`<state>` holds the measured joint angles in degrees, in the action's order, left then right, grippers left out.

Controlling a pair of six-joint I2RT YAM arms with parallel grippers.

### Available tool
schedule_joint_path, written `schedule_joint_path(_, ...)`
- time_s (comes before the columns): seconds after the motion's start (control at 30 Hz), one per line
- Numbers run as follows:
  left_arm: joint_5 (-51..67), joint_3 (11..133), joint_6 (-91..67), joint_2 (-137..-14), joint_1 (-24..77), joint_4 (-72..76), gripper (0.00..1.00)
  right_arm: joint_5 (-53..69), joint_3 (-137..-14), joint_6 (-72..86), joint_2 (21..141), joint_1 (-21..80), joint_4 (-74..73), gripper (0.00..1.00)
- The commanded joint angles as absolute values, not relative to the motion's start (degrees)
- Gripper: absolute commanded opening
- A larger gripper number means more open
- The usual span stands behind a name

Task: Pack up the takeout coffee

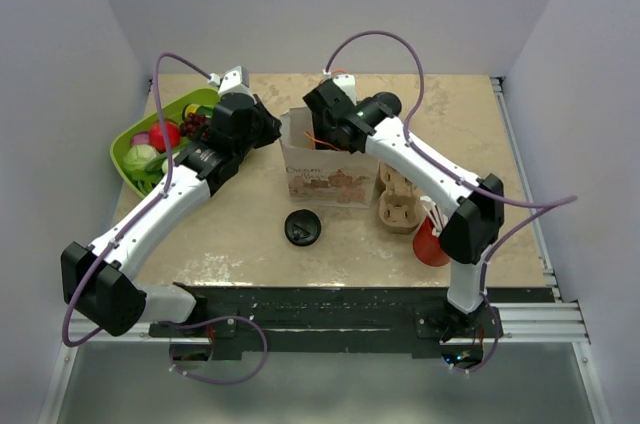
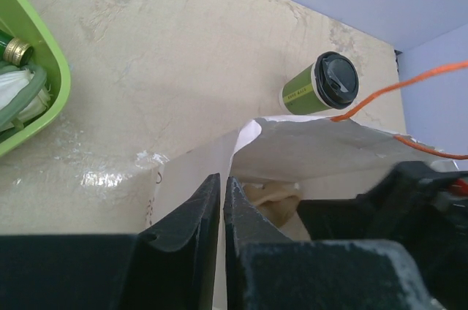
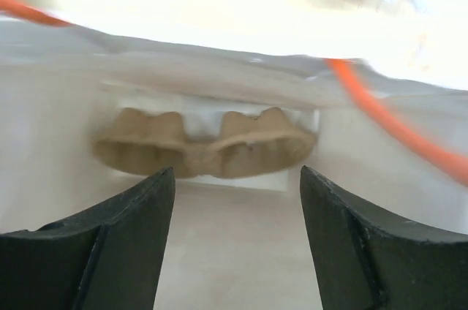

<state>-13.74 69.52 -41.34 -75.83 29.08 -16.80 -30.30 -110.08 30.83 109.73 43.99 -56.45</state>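
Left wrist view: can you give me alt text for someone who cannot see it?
The left gripper, its fingers nearly closed, pinches the rim of a white paper bag. Beyond the bag a green takeout coffee with a black lid sits on the beige table; a green tray is at left.

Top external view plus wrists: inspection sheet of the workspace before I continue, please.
Surface: beige stone-pattern table, glossy.
Job's things: small green paper cup with black lid on the table beyond the white paper bag; moulded cardboard carrier inside the bag.
Clutter: green plastic tray of toy produce; loose black lid disc; second cardboard carrier; red cup.
Grippers: left gripper shut on the bag's rim; right gripper open over the bag's mouth.
Cables: purple cables arch above the arms.
Surroundings: pale walls.
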Motion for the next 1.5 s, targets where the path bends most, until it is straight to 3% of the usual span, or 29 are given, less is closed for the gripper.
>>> schedule_joint_path(0.0, -14.59, 69.79, -41.04, -74.71, 29.44, -15.38, 0.11, -28.13, -109.6, 28.39, 101.87, 44.21, -50.28, 0.76)
schedule_joint_path(0.27, -16.69, 70.75, -40.87, -74.79, 29.36, -17.13, 0.12, -19.95, -106.79, 20.06, 91.94, 44.03, -39.22, 0.88)
schedule_joint_path(0.37, -17.75, 71.1, -40.34, -74.53, 29.36, -17.75, 0.12, -20.91, -105.21, 16.28, 87.55, 43.6, -34.82, 0.98)
schedule_joint_path(0.57, -17.84, 72.16, -39.9, -75.76, 29.27, -19.25, 0.11, -11.44, -104.68, 15.56, 83.32, 33.43, -35.15, 0.98)
schedule_joint_path(0.7, -18.81, 72.77, -39.9, -76.11, 28.83, -19.86, 0.11, -14.06, -103.54, 13.19, 82.35, 28.75, -34.89, 0.98)
schedule_joint_path(1.0, -16.61, 75.94, -38.85, -78.05, 26.72, -20.13, 0.11, -5.55, -103.01, 13.27, 84.64, 14.25, -34.98, 0.98)
schedule_joint_path(1.47, -18.37, 76.82, -37.79, -78.4, 24.08, -21.88, 0.1, -0.18, -101.25, 8.18, 91.58, 8.35, -33.31, 0.98)
